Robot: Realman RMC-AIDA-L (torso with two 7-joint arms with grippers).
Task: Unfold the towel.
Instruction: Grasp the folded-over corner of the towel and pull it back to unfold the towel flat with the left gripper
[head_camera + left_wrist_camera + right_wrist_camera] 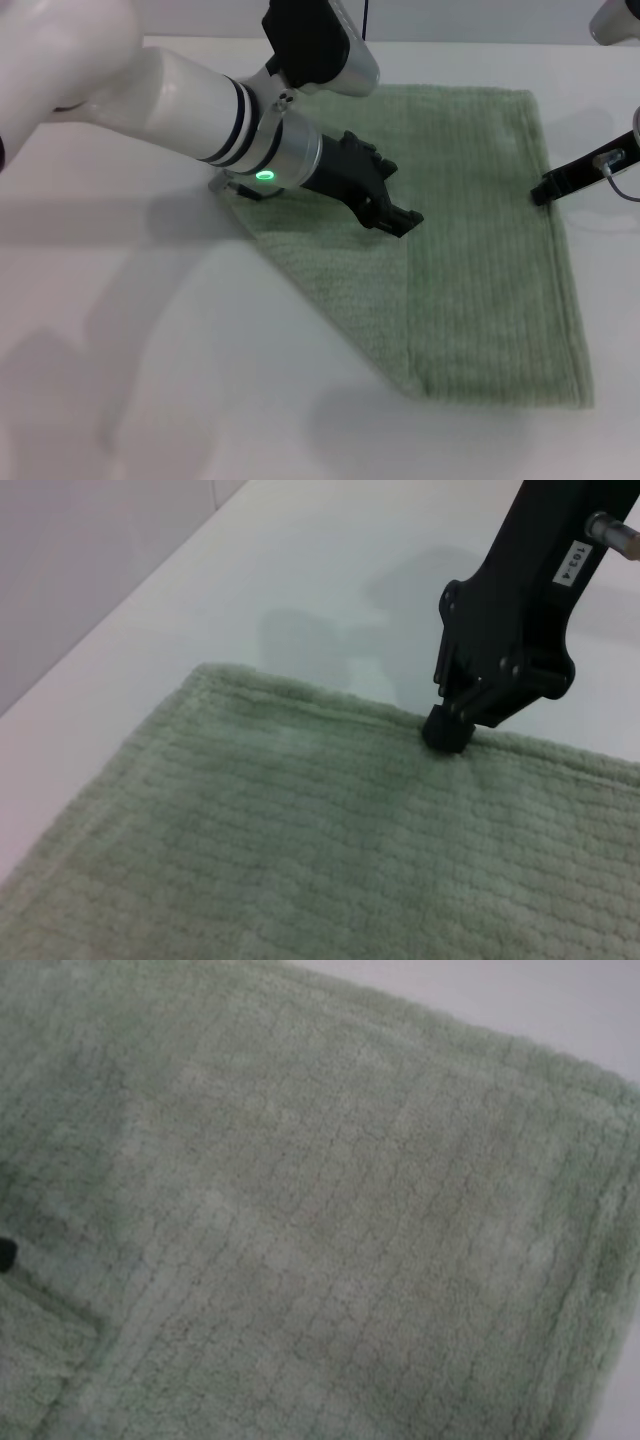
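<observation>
Head view: the towel (470,250) lies flat on the white table (130,380), filling the frame from centre out to 3 o'clock. One corner is folded over the middle, leaving a diagonal edge running from 10 o'clock down to 6 o'clock. Long axis runs roughly 12 to 6, tipped slightly toward 5. The left gripper (390,208) hangs over the folded flap near centre, fingers wide open and nothing held. The right gripper (545,190) sits at 3 o'clock, its tip on the towel's right hem; its fingers are shut.

Left wrist view: ribbed terry fills the lower half. The right gripper (447,730) presses its tip on the far hem at 2 o'clock.

Right wrist view: only towel (330,1220), with a hemmed corner at 2 o'clock.

Judgement: the cloth is soft, limp and light, with a grippy pile, not fragile. It will drape and drag rather than slide stiffly. Best hold is the flap's free corner, pinched through one layer only.
</observation>
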